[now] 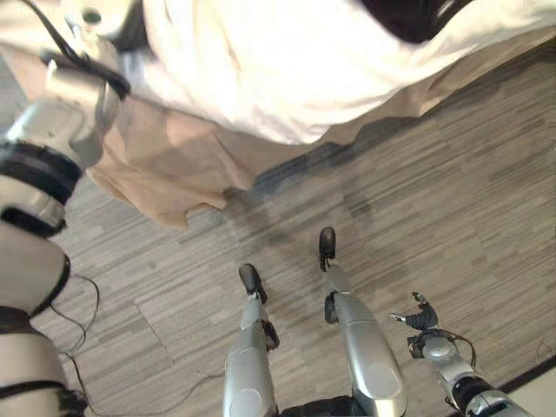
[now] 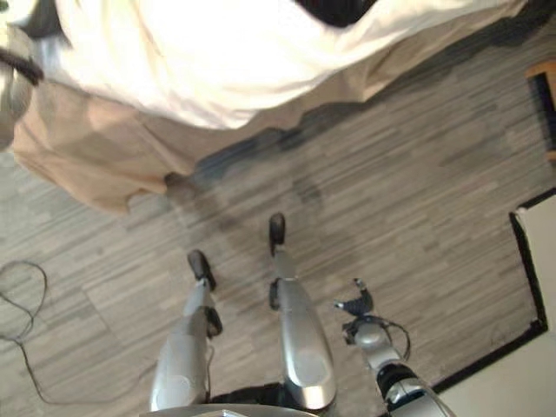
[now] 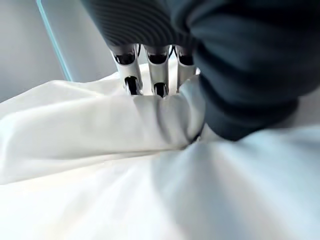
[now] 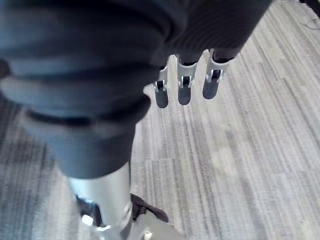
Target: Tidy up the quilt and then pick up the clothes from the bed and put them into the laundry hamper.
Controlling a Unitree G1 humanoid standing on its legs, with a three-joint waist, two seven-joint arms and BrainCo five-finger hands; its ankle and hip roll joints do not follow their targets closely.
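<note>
Quilt [image 1: 287, 61], white and rumpled, lay over the bed's near edge above a beige bed skirt [image 1: 156, 169] hanging toward the grey plank floor [image 1: 434, 200]. At the left, the left hand [image 3: 157, 75] had its fingers [image 3: 131, 82] curled into a bunched fold of the quilt. At the lower right, the right hand [image 4: 185, 87] hung over the floor, fingers relaxed and holding nothing.

quilt [image 1: 261, 69]: white, rumpled | draped over bed edge

Bright overall, with glare washing out the quilt [image 1: 287, 61]. Soft shadow on the floor [image 1: 417, 200] just beneath its edge. Heavily blurred up close on both wrists.
</note>
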